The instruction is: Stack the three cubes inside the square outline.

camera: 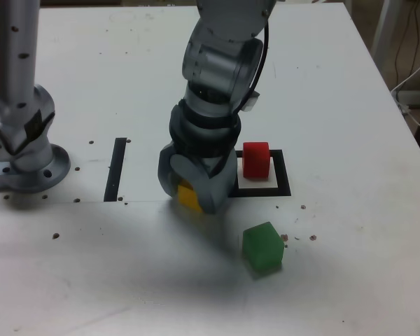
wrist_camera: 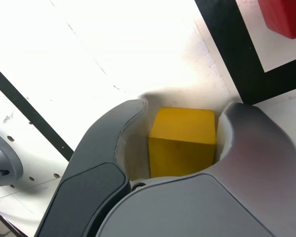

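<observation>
A: Where's everything, relative to the square outline (camera: pixel 283 171)?

B: Red cube (camera: pixel 256 161) is inside it, on the white centre. Green cube (camera: pixel 263 248) is outside, below it in the exterior view — apart from the tape, on the white table (camera: pixel 350 266).

A: And yellow?

B: Yellow cube (wrist_camera: pixel 182 143) is outside too, off the outline's lower-left corner in the exterior view. Sits between the fingers (wrist_camera: pixel 101 138).

A: Gripper (wrist_camera: pixel 187 107) state?

B: Narrow, one finger either side of yellow. Can't tell if both press on it, so can't call it a firm hold. Can't tell if yellow is touching the table either.

A: View of the outline blocked?

B: Partly. Gripper covers its left side in the exterior view. Wrist view shows one corner of the tape, near the fingertips, with part of red inside.

A: Other hardware?

B: Straight black strip (camera: pixel 115 168) and arm base (camera: pixel 33 171), both left of the outline in the exterior view — base is farther out.
</observation>
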